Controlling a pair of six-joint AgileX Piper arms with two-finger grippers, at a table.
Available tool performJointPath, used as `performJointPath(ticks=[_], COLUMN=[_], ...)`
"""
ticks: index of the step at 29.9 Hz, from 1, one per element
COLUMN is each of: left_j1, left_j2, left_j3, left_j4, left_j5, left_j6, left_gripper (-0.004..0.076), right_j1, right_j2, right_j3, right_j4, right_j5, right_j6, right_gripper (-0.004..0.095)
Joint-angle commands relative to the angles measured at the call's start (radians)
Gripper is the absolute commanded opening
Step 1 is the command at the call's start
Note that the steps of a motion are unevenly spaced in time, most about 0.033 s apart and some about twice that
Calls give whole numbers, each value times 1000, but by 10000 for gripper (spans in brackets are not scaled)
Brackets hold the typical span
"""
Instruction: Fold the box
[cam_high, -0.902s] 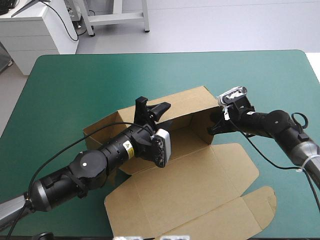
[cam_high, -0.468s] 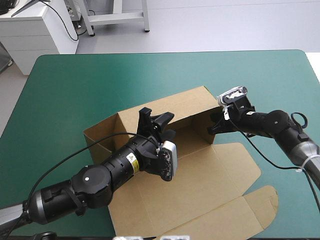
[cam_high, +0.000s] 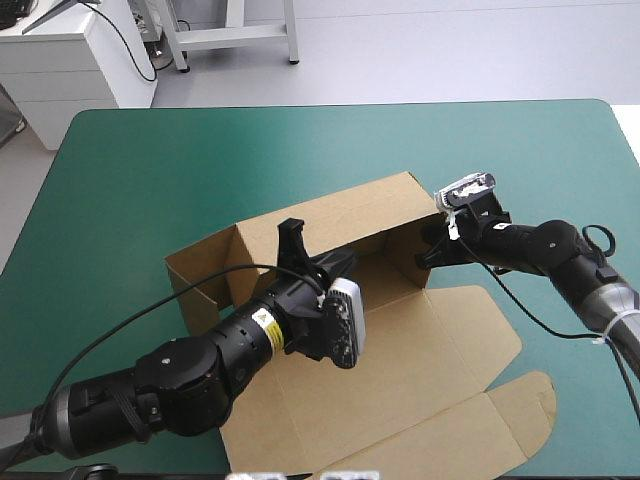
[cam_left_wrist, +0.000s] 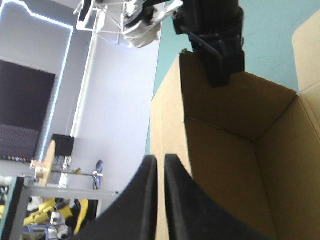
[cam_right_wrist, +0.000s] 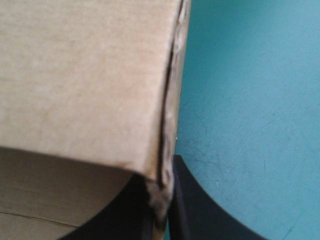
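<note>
Centrally on the teal-green covered tabletop (cam_high: 150, 170) sits the brown cut-board box (cam_high: 420, 350), partly formed. Its long far wall and its two short end walls stand upright. Its broad lid panel, with rounded flaps, lies flat toward the tabletop's near edge.

The left arm's black, fin-fingered end effector (cam_left_wrist: 160, 160) reaches in over the box's floor toward the far wall, about midway along it. In the left wrist view its two fingers are narrowed to a thin slit and hold nothing, above the box and clear of that wall. The wall's inner face runs ahead of them to the corner.

The right arm's black end effector (cam_right_wrist: 162, 175) comes in from the tabletop's right side. It is at the far right corner of the box, where the long wall meets the right end wall. Its fingers are nearly together, with the creased vertical edge of that corner clamped between them and bare teal-green cover just beside it. From the left wrist view, this end effector shows beyond the corner, gripping it from outside.
</note>
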Motion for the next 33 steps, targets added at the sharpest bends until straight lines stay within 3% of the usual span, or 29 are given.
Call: performJointPath(ticks=[1,6,13,21,27,31,33], left_j1=[9,146,545,935,1096,1116,1116], left_j2=[-16,0,0,-2,-2,-2,-2], left_j3=[-162,-321,-486,-497,-495,-495,-495], left_j4=[-170,-323,-669,-961,-1030,-1030,-1034], left_j5=[134,286,405,450,487,525,521], left_j6=[121,197,192,195,193,188,188], left_gripper=[19,19,19,18,11,11,11], right_j1=[1,1,1,1,1,1,1], right_j2=[-27,-27,-27,-27,-33,-50,-65], right_j3=[-29,-29,-29,-29,-29,-34,-52], right_j4=[-2,-16,-29,-37,-49,-177,-285], right_j5=[-32,-40,-44,-48,-46,-46,-30], right_j6=[-3,-1,-1,-1,0,106,229], right_gripper=[-19,-19,-19,-19,-18,-19,-19])
